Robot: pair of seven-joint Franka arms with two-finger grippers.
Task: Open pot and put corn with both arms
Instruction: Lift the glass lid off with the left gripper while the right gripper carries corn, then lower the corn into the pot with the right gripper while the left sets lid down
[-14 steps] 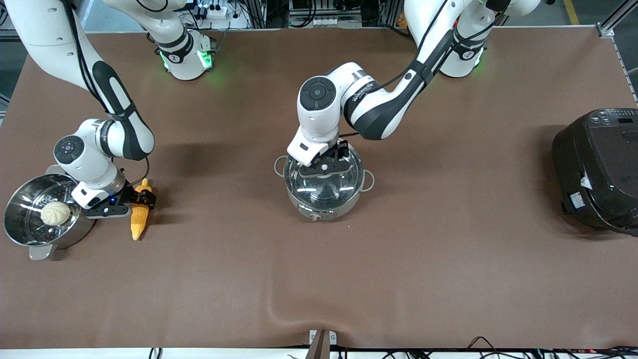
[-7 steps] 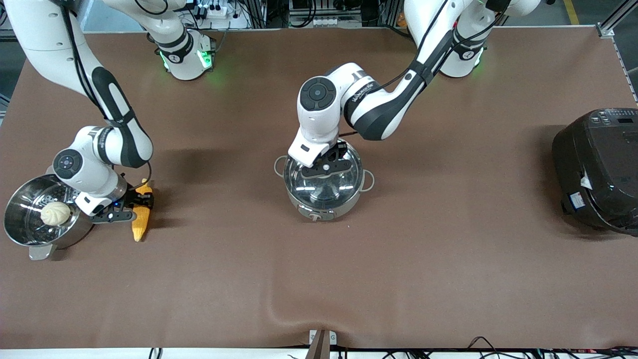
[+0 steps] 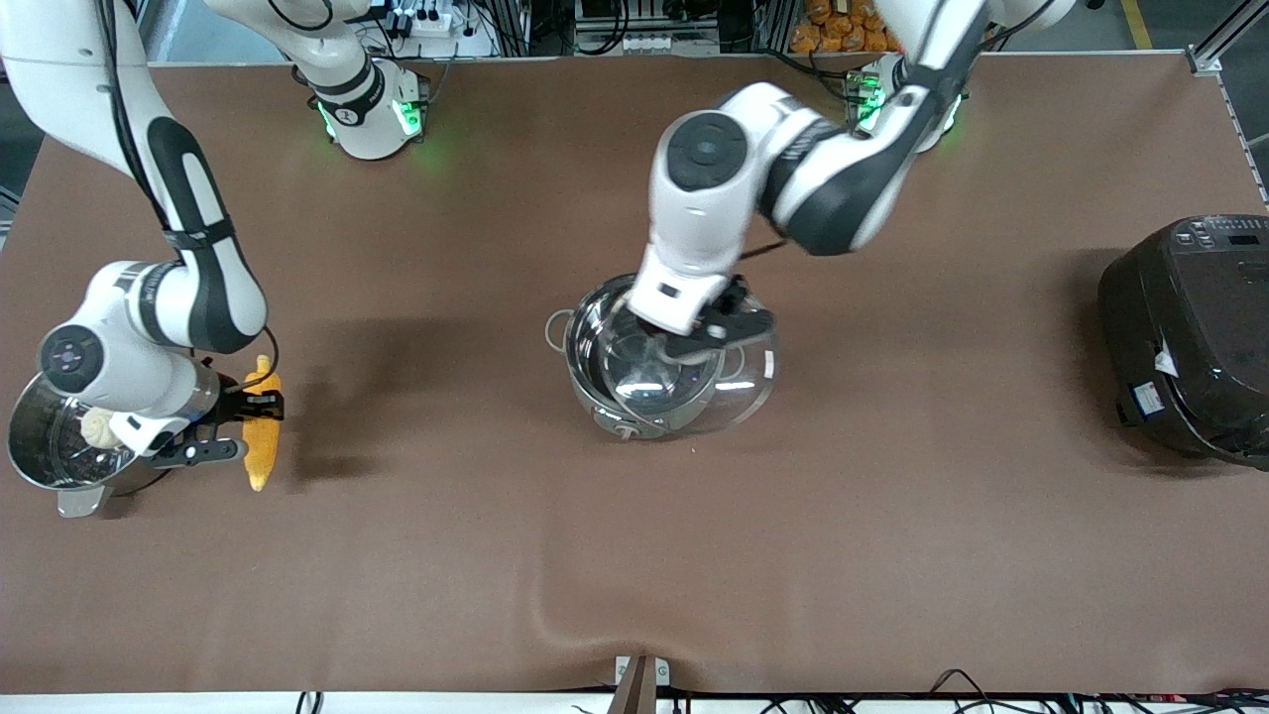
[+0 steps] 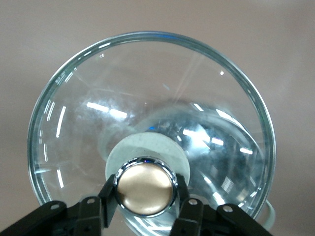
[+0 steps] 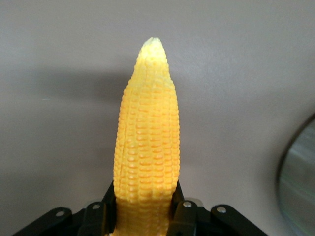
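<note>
Since half a second ago both arms have risen: the left gripper [image 3: 716, 335] has pulled the glass lid [image 3: 694, 367] off the pot [image 3: 595, 382] at the frame's centre, and the right gripper [image 3: 238, 426] has raised the corn [image 3: 260, 436] off the desk [image 3: 634, 555] at the frame's lower left.

In the left wrist view the left gripper [image 4: 146, 196] is clenched on the lid's tan knob [image 4: 145, 186], and the lid [image 4: 98, 108] hangs tilted over the pot, shifted toward the left arm's end. The right wrist view shows the right gripper [image 5: 145, 209] grasping the corn [image 5: 146, 142] around its middle, tip pointing away.

Risks, as I judge them: the lid hangs from a small round knob and could swing or slip, and it partly covers the opening, so the corn might strike it. Held around its middle, the corn could pivot in the fingers during the carry.

Inside, the pot looks empty. The steel steamer [image 3: 50, 466] under the right arm's wrist holds a white bun [image 3: 94, 426]. The black rice cooker [image 3: 1190, 337] at the frame's right is closed.
</note>
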